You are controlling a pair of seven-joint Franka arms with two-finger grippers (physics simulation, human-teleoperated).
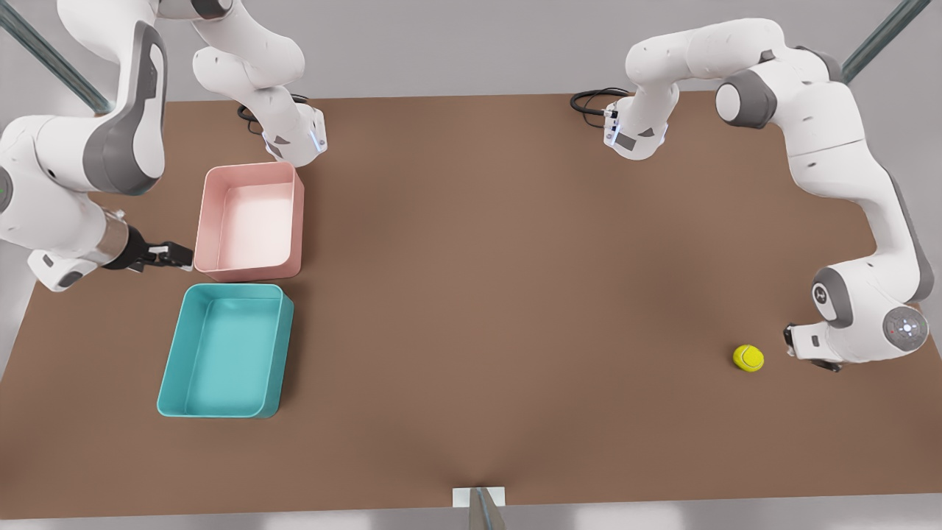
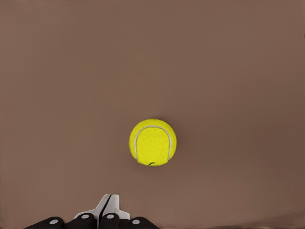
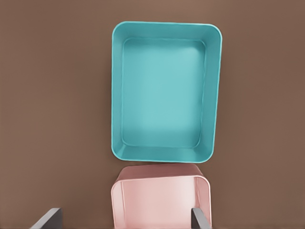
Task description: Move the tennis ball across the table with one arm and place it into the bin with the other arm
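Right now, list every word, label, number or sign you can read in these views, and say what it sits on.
None can be read.
tennis ball: only a pale seam, no print.
teal bin and pink tray: plain.
table: bare brown.
Arm joint by the ball: small round markings, too small to read.

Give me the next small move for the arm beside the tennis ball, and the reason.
Probably ease the left gripper forward to nudge the tennis ball across the table. Its jaws look shut and sit just short of the ball. The teal bin lies far off, near the waiting right gripper, whose jaws are open.
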